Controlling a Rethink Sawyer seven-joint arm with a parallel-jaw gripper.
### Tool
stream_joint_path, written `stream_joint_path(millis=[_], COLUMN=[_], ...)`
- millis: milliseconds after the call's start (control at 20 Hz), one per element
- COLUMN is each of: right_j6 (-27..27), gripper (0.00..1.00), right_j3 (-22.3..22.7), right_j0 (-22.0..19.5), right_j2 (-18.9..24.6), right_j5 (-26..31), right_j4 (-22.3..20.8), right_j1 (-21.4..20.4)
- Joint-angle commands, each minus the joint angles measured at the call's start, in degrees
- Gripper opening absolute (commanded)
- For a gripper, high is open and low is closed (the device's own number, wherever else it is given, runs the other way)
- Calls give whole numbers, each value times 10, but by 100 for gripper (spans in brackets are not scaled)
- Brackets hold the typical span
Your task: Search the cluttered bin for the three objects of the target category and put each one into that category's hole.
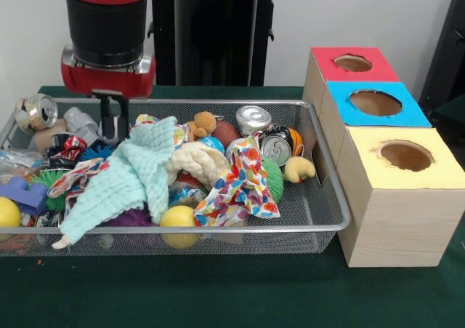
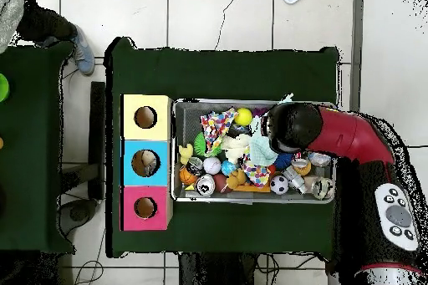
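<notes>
I see the arm hanging over the left part of the wire bin. Its claw hangs just above the pile there, right by a crushed red and black can and just behind the mint green cloth. I cannot tell if the claw is open or closed.

The bin is very full. The green cloth lies spread over many things and covers what is under it. A spotty colorful cloth lies beside it, with a cream knit cloth between them. Two silver cans sit near the back right, and another shiny can leans on the bin's left rim. I also see a yellow ball at the front, a small brown teddy, a yellow rubber duck and a purple block.

Just beside the bin on the right stand three boxes in a row, each with a round hole on top: red, blue and yellow. From above, something pale shows inside the blue box's hole.
</notes>
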Motion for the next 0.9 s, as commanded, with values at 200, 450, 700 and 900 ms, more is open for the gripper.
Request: stream_joint_path(millis=[200,450,700,900], right_j6=[-246,-267,-302,-323], gripper=[100,100,100,100], right_j3=[-39,-70,-96,-125], right_j0=[-48,-56,-68,-75], right_j2=[127,140,156,168], right_j5=[58,91,132,160], right_j4=[-69,-96,-111,-121], right_j1=[46,48,40,45])
